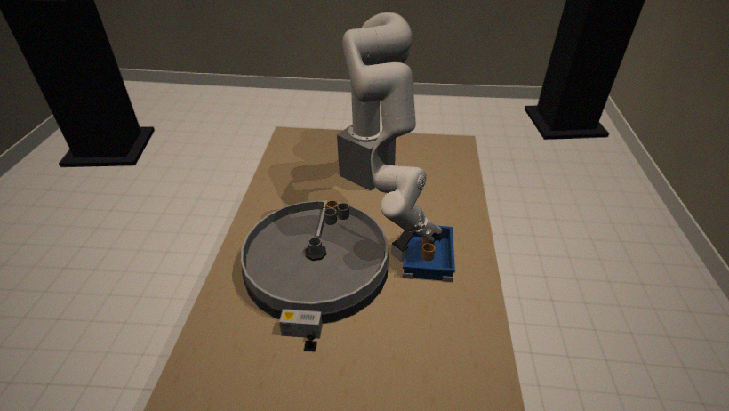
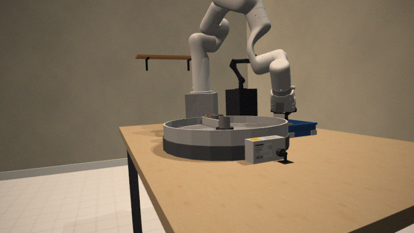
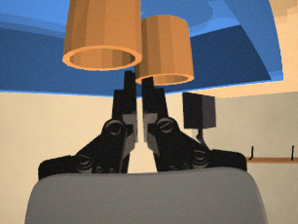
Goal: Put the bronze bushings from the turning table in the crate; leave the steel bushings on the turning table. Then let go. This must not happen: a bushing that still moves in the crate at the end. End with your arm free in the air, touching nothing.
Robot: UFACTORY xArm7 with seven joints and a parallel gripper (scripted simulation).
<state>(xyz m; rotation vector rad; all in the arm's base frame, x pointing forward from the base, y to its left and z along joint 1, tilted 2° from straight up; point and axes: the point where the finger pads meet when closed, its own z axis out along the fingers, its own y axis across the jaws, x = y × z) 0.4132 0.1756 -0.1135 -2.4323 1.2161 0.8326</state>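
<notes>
My gripper (image 1: 436, 237) (image 3: 138, 86) is shut on the near wall of a bronze bushing (image 3: 167, 49), low over the back part of the blue crate (image 1: 428, 273) (image 2: 302, 129). Whether that bushing touches the crate floor is hard to tell. Another bronze bushing (image 1: 428, 252) (image 3: 102, 29) stands upright in the crate, in front of the held one. On the turning table (image 1: 275, 265) (image 2: 202, 137), a bronze bushing (image 1: 332, 205) stands at the back rim, close to two steel bushings, one (image 1: 343, 211) to its right and one (image 1: 331, 216) in front.
A straight grey bar (image 1: 320, 221) runs from the table's hub to its back rim, left of the bushings. A grey cylinder (image 1: 315, 245) (image 2: 224, 122) stands on the hub. A control box (image 1: 300, 324) (image 2: 265, 149) is at the table's front. The crate stands right of the turning table.
</notes>
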